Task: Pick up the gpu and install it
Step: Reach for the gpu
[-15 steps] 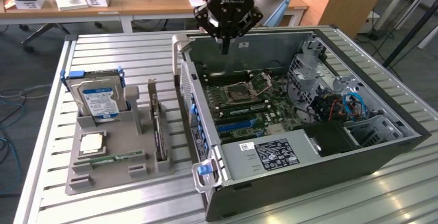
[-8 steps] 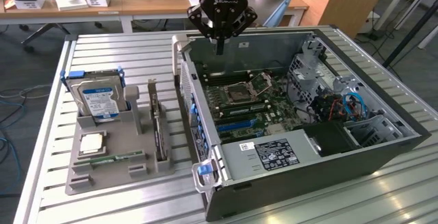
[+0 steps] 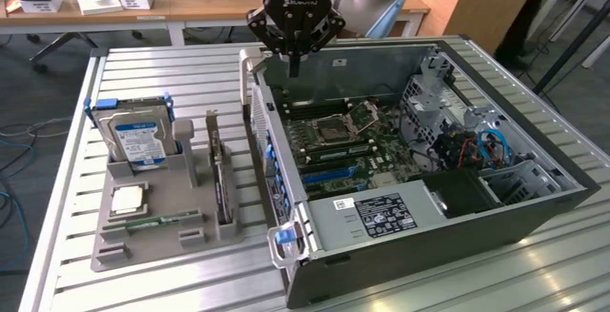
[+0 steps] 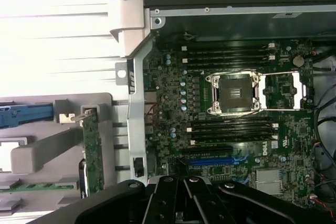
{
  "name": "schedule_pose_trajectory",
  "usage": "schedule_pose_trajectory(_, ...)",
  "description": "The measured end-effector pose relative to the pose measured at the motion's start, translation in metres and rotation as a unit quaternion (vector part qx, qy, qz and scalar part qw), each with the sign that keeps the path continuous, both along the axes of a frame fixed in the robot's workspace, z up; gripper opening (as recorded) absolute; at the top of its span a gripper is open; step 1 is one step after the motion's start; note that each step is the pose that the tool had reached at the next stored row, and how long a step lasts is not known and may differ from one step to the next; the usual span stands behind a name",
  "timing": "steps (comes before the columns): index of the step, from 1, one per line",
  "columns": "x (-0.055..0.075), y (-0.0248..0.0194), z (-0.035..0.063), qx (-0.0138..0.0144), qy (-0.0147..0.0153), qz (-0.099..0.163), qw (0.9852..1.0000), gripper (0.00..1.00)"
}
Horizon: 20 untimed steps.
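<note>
Black metal two-fingered gripper [image 4: 184, 184], pinched shut on nothing, hangs over the open dark metal computer case [image 3: 458, 255] (nowhere near the card yet), while the thin dark gpu card [image 3: 221, 183] stands edgewise in the grey plastic holder tray [image 3: 162, 205] beside it, so a clean pick wants jaws spread and squared to its top edge.

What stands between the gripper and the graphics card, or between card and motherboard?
Nothing covers the graphics card, upright in its gray holder; the shut gripper hangs above the case. The case's side wall stands between card and motherboard.
</note>
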<state>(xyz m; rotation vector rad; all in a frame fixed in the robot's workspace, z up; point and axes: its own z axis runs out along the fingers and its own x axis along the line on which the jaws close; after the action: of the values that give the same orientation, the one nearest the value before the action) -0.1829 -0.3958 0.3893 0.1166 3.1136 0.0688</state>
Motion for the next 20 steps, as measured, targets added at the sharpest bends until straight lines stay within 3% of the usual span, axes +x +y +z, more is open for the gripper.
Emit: schedule_pose_trajectory(20, -0.051, 0.0042, -0.0027, 0.0, 0.0, 0.0, 1.0, 0.1)
